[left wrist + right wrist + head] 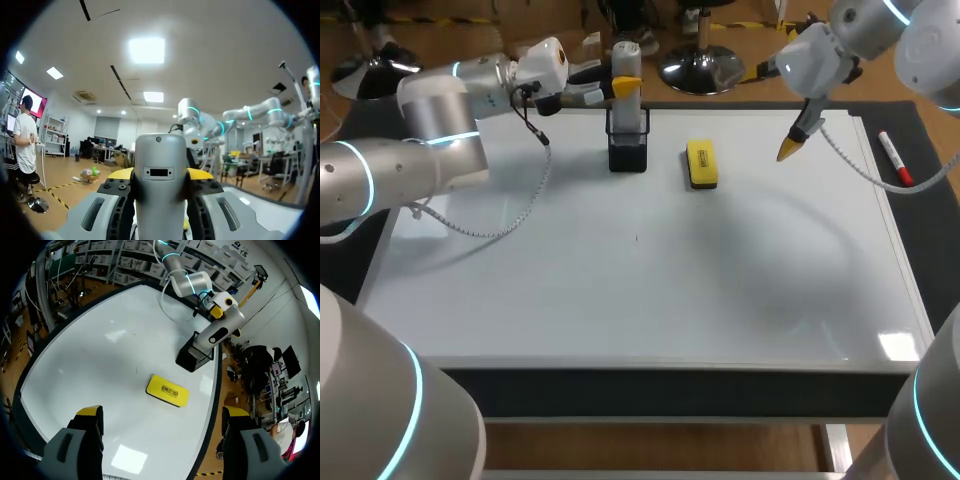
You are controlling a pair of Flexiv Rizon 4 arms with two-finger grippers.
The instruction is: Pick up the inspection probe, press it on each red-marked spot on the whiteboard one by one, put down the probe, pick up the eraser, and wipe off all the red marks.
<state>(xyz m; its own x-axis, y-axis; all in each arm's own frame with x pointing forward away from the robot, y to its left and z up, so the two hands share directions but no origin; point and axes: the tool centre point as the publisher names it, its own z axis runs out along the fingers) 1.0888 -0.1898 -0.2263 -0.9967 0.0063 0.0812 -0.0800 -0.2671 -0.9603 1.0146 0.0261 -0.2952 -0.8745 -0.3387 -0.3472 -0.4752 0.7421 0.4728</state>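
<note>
Probe (pixel 627 112): upright, long axis vertical, lower end down in black mesh holder (pixel 627 155) at far edge of whiteboard (pixel 620 290), left of middle. Upper part stands clear of holder.

Left gripper (pixel 625 87): comes in sideways from the left, level with probe's upper part, clenched on the shaft. Left wrist view shows a yellow tip pressed to each flank of the grey body. Grip line horizontal, across probe's long axis. Way out of holder judged straight up along that axis; a sideways pull first would likely drag or tip holder.

Eraser (pixel 701 163): flat on whiteboard just right of holder, apart from it, long axis running near-to-far.

Right gripper (pixel 790 148): hangs above whiteboard further right, past eraser, fingers spread wide, nothing between them. Eraser lies ahead of it in right wrist view. Nearer arm for eraser: right. For probe: left, with hold in place.

Marker (pixel 895 158): just off whiteboard's right edge.

Red spots: none made out on whiteboard in any view, only a faint dark speck (pixel 637 237) near the middle. Pressing targets cannot be placed from here.
</note>
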